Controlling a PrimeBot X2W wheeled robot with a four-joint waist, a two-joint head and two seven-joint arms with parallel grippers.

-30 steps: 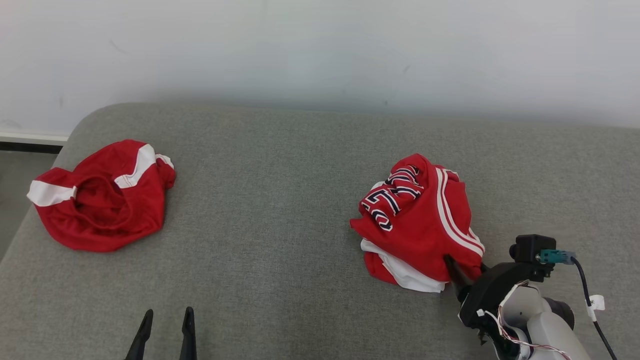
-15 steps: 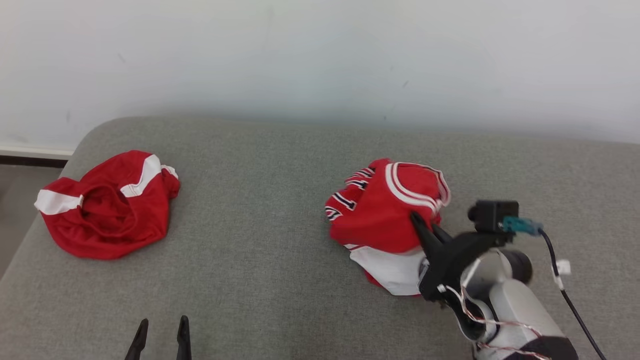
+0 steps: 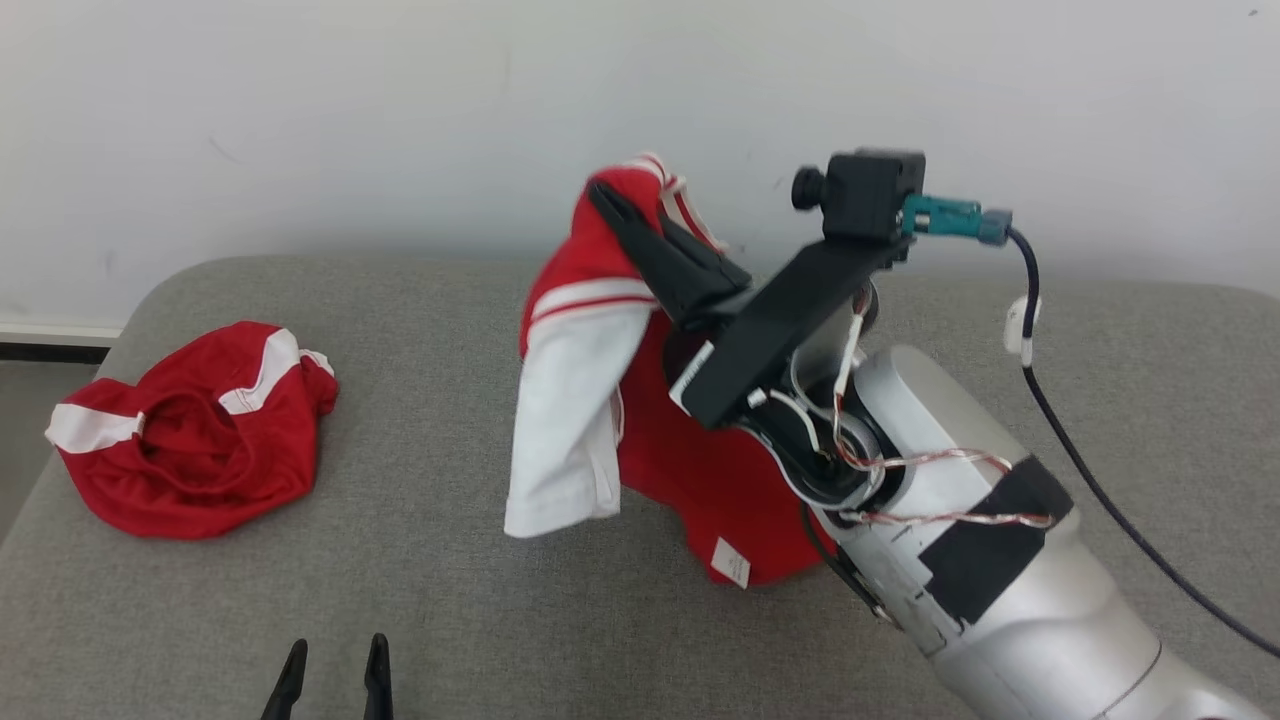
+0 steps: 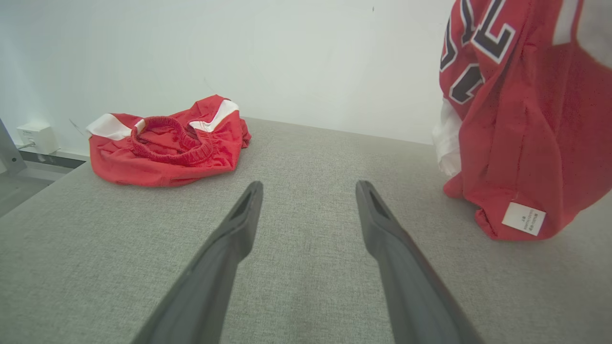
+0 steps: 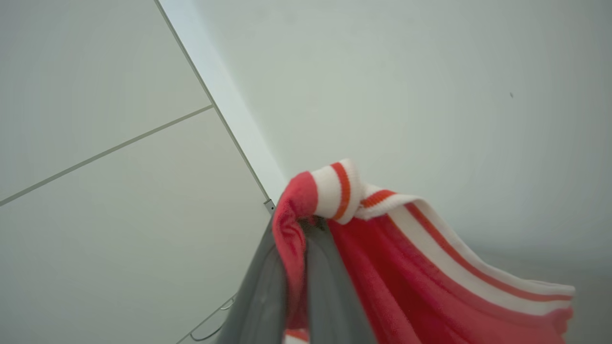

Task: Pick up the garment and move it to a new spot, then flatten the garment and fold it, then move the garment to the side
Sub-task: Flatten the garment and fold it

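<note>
From the head: hung high over the grey cushion (image 3: 450, 600) from the right gripper (image 3: 625, 215), fingers pinched together on the striped trim of the garment (image 3: 690, 460), red and white folds drooping, lowest hem touching or just above the cushion, cannot tell which. At the near edge, left gripper (image 3: 337, 648), fingers apart, holding nothing. Far left, crumpled red shorts (image 3: 190, 440), well apart from the garment. From the left wrist: left gripper (image 4: 310, 186) spread wide over bare cushion; garment (image 4: 526, 143) dangling at the right, lettering up top, white label (image 4: 523, 218) near the bottom hem. From the right wrist: right gripper (image 5: 296, 229) clamped on a red fold just below the trim, pale wall (image 5: 430, 95) behind.
</note>
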